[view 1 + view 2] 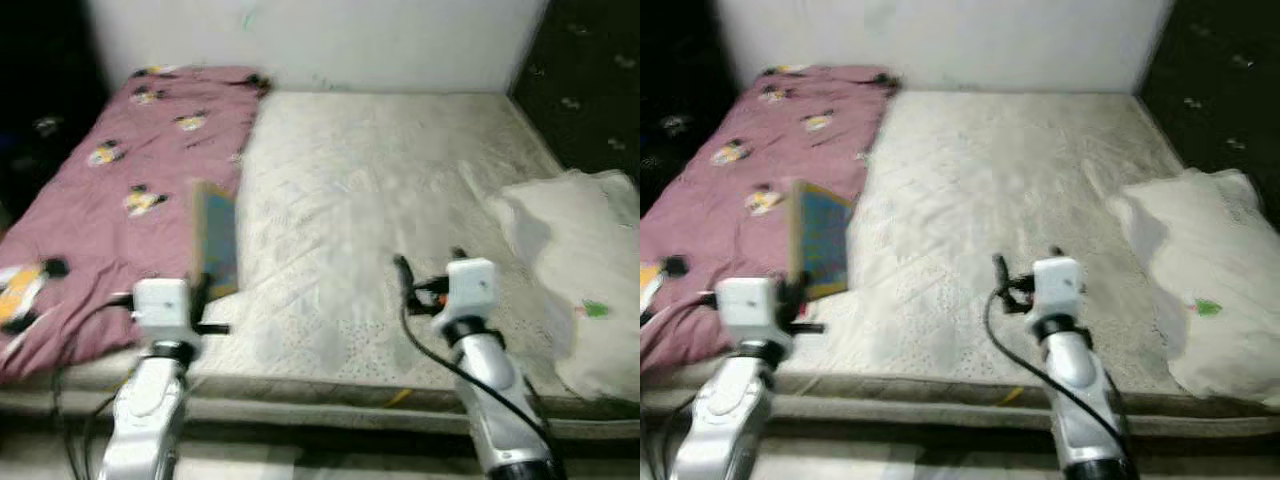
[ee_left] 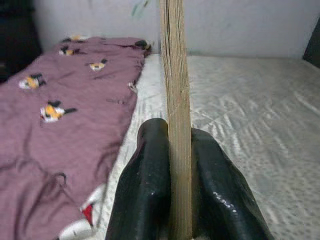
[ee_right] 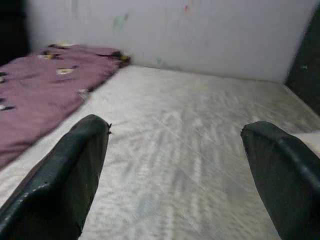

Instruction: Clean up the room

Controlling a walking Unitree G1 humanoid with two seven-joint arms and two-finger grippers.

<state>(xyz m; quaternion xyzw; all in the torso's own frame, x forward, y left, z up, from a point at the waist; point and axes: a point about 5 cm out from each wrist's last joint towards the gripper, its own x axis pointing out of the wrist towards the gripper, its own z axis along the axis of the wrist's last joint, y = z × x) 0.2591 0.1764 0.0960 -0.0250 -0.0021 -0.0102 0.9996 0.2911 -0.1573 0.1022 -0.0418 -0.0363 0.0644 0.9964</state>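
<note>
Left tool (image 2: 175, 190) clamped on upright book (image 1: 215, 240), spine vertical, at twelve o'clock; right tool (image 3: 175, 165) wide open, empty, over bed (image 1: 400, 200).

Blanket (image 1: 130, 190) lies left on the mattress (image 1: 380, 220) (pillow (image 1: 575, 270) right).

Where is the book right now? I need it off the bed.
The book is clamped upright on edge in the left hand, held on the robot's left above the mattress, beside the pink blanket.
</note>
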